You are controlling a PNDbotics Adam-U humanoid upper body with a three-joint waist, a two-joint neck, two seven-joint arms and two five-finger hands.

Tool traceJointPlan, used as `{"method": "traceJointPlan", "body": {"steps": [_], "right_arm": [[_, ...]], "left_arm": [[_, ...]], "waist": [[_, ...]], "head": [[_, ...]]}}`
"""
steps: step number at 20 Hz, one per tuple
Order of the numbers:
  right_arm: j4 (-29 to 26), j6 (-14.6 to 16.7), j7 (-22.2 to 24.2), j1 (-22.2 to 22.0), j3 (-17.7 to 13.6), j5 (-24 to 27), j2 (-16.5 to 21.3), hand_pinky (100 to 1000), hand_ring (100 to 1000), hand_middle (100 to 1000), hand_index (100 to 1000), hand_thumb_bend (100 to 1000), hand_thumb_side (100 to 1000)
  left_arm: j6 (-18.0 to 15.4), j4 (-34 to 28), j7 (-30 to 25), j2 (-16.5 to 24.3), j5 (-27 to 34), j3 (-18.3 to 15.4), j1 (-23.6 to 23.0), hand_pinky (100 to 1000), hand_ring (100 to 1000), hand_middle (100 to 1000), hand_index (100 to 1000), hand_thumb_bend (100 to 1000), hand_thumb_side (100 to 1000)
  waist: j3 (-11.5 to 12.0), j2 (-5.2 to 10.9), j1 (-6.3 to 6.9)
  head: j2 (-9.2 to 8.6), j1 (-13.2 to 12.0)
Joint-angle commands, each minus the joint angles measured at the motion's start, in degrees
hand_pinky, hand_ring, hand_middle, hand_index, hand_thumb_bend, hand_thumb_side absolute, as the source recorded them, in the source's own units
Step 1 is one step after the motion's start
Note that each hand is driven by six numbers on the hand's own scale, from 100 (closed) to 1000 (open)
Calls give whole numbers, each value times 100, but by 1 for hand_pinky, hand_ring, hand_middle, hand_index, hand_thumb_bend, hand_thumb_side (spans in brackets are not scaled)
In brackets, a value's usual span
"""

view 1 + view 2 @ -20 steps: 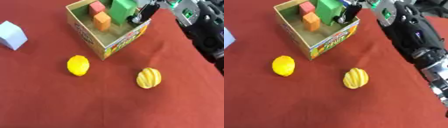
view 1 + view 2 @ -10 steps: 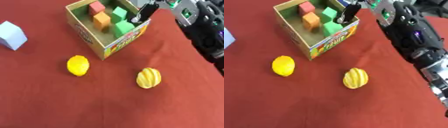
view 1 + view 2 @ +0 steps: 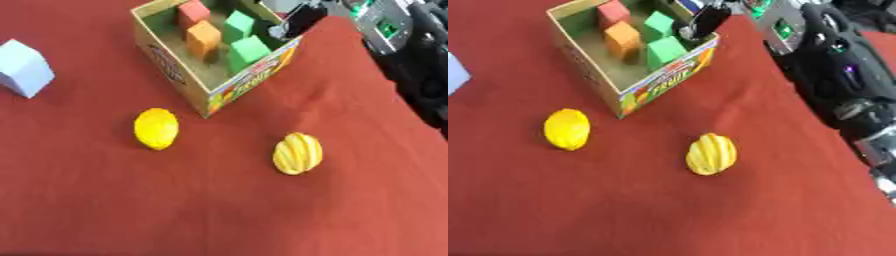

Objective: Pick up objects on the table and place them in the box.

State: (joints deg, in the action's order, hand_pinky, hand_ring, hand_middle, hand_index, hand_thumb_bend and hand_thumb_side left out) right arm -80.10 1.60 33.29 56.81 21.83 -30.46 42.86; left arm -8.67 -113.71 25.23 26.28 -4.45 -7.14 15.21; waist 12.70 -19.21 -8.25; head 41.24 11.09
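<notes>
Left eye view: the box stands on the red table and holds four blocks: one red, one orange and two green. The right hand sits at the box's far right rim; whether its fingers are apart or together cannot be told. A pale blue cube lies well left of the box.

Right eye view: one yellow lemon lies in front of the box, and one striped yellow fruit lies to the lemon's right. The left hand is not visible.

Judgement: the step in hand appears to be a withdrawal after a release into the box. Three objects remain outside. The next move calls for lifting clear of the rim, then reaching for the striped fruit.
</notes>
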Motion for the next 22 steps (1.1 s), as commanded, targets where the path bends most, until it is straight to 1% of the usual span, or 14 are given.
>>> {"method": "traceJointPlan", "body": {"steps": [1, 2, 5, 6, 7, 8, 11, 14, 17, 19, 22], "right_arm": [[-1171, -252, -29, -293, 15, 384, 922, 879, 881, 744, 853, 135, 138], [-1581, -364, -61, -518, -10, 527, 1179, 876, 876, 741, 848, 111, 136], [-2724, -772, -205, -1249, -183, 950, 1877, 873, 873, 742, 845, 100, 138], [-3054, -917, -270, -1492, -253, 1071, 2064, 872, 873, 742, 846, 100, 148], [-3255, -1015, -345, -1710, -302, 1187, 2213, 872, 874, 744, 847, 100, 161], [-3354, -1068, -428, -1889, -321, 1320, 2322, 871, 874, 746, 848, 100, 175], [-3438, -882, -642, -2266, -256, 1454, 2509, 865, 874, 750, 852, 100, 213], [-3448, -698, -752, -2510, -74, 1452, 2532, 861, 879, 760, 863, 100, 274], [-3449, -591, -759, -2619, 109, 1339, 2463, 861, 884, 771, 874, 100, 285], [-3449, -648, -758, -2654, 212, 1213, 2400, 860, 886, 776, 881, 100, 282], [-3449, -884, -785, -2694, 325, 1091, 2324, 859, 888, 777, 880, 100, 302]], "left_arm": [[-1, -88, 32, 139, -18, -64, 31, 756, 567, 543, 815, 100, 496], [0, -88, 37, 138, -23, -68, 26, 756, 567, 543, 814, 100, 497], [5, -88, 50, 129, -29, -76, 8, 756, 568, 543, 814, 100, 497], [6, -88, 50, 123, -30, -75, 8, 756, 568, 543, 814, 100, 497], [5, -88, 48, 114, -26, -70, 13, 756, 569, 543, 814, 100, 497], [4, -88, 43, 106, -21, -65, 18, 756, 569, 543, 814, 100, 496], [9, -88, 25, 86, -9, -50, 33, 756, 569, 543, 814, 100, 496], [10, -88, 3, 56, 10, -33, 48, 756, 569, 543, 814, 100, 497], [9, -88, -10, 28, 33, -22, 52, 756, 569, 543, 815, 100, 499], [8, -88, -19, 18, 45, -15, 54, 755, 568, 543, 814, 100, 499], [6, -88, -22, 9, 59, -14, 51, 755, 568, 543, 814, 100, 502]], "waist": [[-43, 147, 74], [-66, 147, 83], [-126, 144, 110], [-141, 142, 120], [-152, 142, 133], [-159, 142, 148], [-172, 144, 195], [-163, 144, 230], [-137, 144, 249], [-118, 144, 253], [-100, 139, 245]], "head": [[28, -90], [32, -116], [51, -168], [58, -178], [64, -190], [70, -200], [103, -205], [132, -213], [136, -234], [135, -230], [120, -228]]}}
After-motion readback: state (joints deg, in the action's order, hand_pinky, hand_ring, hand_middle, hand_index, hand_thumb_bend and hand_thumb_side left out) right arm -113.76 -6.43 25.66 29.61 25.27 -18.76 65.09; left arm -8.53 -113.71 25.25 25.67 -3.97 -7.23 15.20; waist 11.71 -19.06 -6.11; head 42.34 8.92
